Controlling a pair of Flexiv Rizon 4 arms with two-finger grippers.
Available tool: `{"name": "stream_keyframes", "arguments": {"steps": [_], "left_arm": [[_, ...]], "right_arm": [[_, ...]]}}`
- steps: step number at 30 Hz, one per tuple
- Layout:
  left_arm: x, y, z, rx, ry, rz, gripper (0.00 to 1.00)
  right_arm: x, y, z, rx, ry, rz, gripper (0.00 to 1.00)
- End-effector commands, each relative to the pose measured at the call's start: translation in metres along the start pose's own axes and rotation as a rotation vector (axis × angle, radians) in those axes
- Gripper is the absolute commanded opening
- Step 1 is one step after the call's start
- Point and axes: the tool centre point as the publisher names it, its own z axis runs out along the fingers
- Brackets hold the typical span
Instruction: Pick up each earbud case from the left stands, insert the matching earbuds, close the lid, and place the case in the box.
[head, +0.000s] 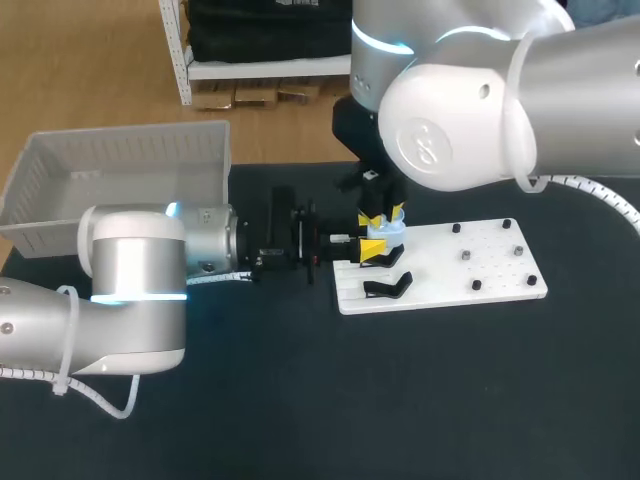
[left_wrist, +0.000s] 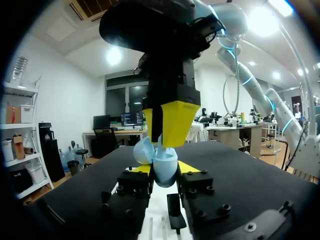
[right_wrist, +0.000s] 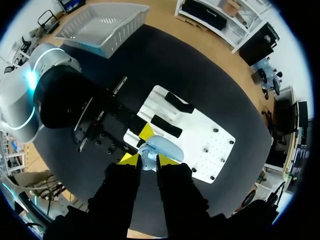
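Note:
A light blue earbud case (head: 386, 234) hangs over the left end of the white board (head: 450, 275), lid open. My left gripper (head: 368, 251) comes in level from the left and is shut on the case body (left_wrist: 165, 172); the lid (left_wrist: 142, 150) stands tilted beside it. My right gripper (head: 385, 215) points straight down onto the case's opening. In the right wrist view, the right gripper (right_wrist: 148, 161) is opening around a small light blue piece (right_wrist: 146, 159), an earbud by its look, right at the case (right_wrist: 162, 146).
Black case stands (head: 386, 288) sit on the board's left part under the grippers. Small dark pegs (head: 490, 258) dot its right part. A white basket (head: 120, 170) stands at the back left. The dark tabletop (head: 400, 400) lies bare in front.

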Motion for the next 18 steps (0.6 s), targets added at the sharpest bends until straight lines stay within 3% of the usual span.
{"name": "stream_keyframes", "arguments": {"steps": [1,5,7,13,18], "left_arm": [[0.001,-0.002,0.0,-0.009,-0.004,0.005,0.0],[0.001,-0.002,0.0,-0.009,-0.004,0.005,0.0],[0.001,-0.002,0.0,-0.009,-0.004,0.005,0.0],[0.001,-0.002,0.0,-0.009,-0.004,0.005,0.0],[0.001,-0.002,0.0,-0.009,-0.004,0.005,0.0]], "right_arm": [[0.002,-0.001,0.0,-0.014,-0.007,0.003,0.28],[0.002,-0.001,-0.003,-0.061,-0.014,0.007,0.44],[0.002,-0.001,-0.005,-0.082,-0.017,0.008,0.58],[0.002,-0.007,-0.018,-0.164,-0.058,0.036,0.6],[-0.005,-0.023,-0.023,-0.144,-0.106,0.181,0.81]]}}
